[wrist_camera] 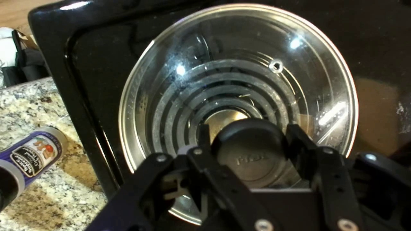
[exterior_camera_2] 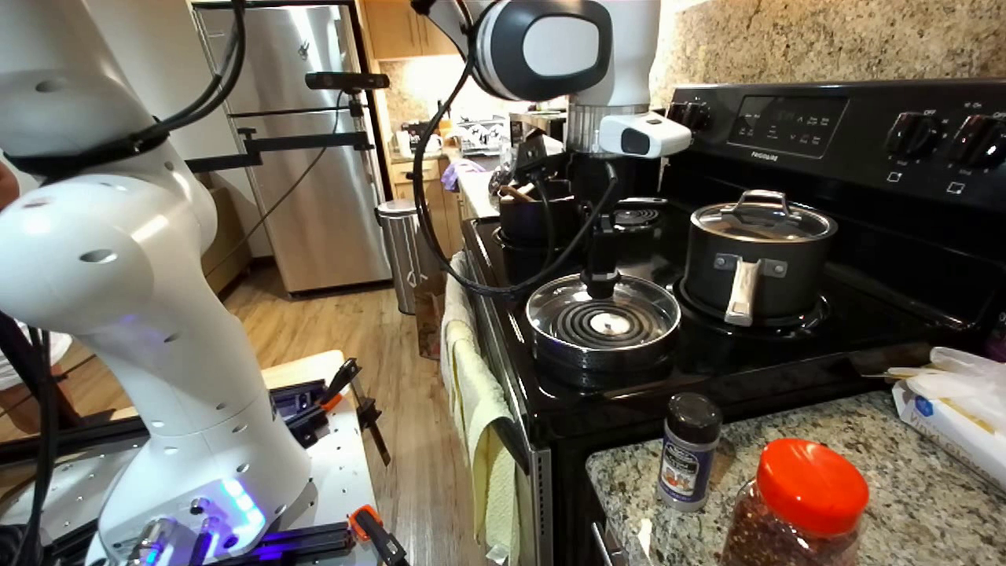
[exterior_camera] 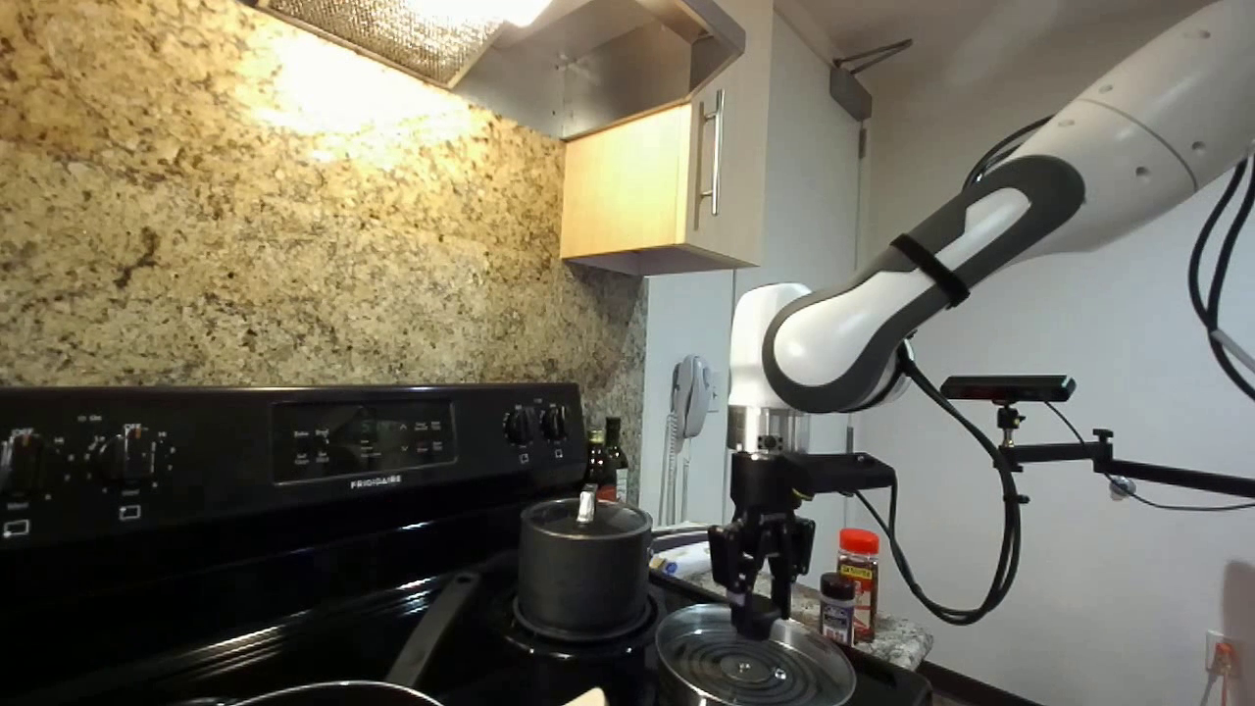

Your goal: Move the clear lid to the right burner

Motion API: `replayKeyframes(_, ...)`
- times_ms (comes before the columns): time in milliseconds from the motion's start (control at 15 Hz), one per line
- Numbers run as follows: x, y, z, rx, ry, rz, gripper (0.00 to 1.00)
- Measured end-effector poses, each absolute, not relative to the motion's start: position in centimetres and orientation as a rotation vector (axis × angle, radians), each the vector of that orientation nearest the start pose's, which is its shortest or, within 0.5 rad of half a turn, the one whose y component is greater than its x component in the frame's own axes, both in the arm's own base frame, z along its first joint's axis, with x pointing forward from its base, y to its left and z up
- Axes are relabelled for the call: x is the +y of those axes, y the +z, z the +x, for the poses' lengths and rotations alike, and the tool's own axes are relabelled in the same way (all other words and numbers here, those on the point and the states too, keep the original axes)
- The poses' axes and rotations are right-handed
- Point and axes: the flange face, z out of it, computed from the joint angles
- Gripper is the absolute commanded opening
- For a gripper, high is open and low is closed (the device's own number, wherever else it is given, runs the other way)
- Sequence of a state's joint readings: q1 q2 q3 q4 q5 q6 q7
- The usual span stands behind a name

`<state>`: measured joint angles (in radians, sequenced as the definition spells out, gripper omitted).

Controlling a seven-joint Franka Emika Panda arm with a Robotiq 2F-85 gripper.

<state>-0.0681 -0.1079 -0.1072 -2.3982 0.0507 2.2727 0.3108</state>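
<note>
The clear lid (exterior_camera: 814, 670) is a round glass disc with a shiny rim and a black knob. It also shows in an exterior view (exterior_camera_2: 578, 334) and the wrist view (wrist_camera: 237, 41). It lies over the front right burner, whose coil (wrist_camera: 221, 77) shows through the glass. Whether it rests on the coil or hangs just above it cannot be told. My gripper (exterior_camera: 760, 610), also in an exterior view (exterior_camera_2: 601, 275), points straight down at the lid's middle. In the wrist view its fingers (wrist_camera: 250, 134) stand on both sides of the knob and are open around it.
A covered dark saucepan (exterior_camera: 585, 569) (exterior_camera_2: 754, 267) stands on the back burner beside the lid. A pan handle (exterior_camera: 436, 623) and another dark pot (exterior_camera_2: 538, 216) are farther along. A spice bottle (exterior_camera_2: 688, 452) and red-capped jar (exterior_camera_2: 794, 511) stand on the granite counter near the lid.
</note>
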Motion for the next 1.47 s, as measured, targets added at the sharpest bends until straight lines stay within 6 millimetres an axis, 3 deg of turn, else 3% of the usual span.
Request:
replayKeyframes(67,-8.2,35.6,47.0,0.792,0.033,-2.990,0.97)
replayKeyframes(200,-8.1,35.7,47.1,0.789,0.028,-2.991,1.00)
replayKeyframes(600,-7.5,36.9,47.3,0.714,-0.022,-3.002,1.00)
replayKeyframes(1067,-3.1,41.2,46.7,0.538,-0.084,-3.015,1.00)
replayKeyframes(1467,0.0,41.8,45.7,0.434,0.022,-3.051,1.00)
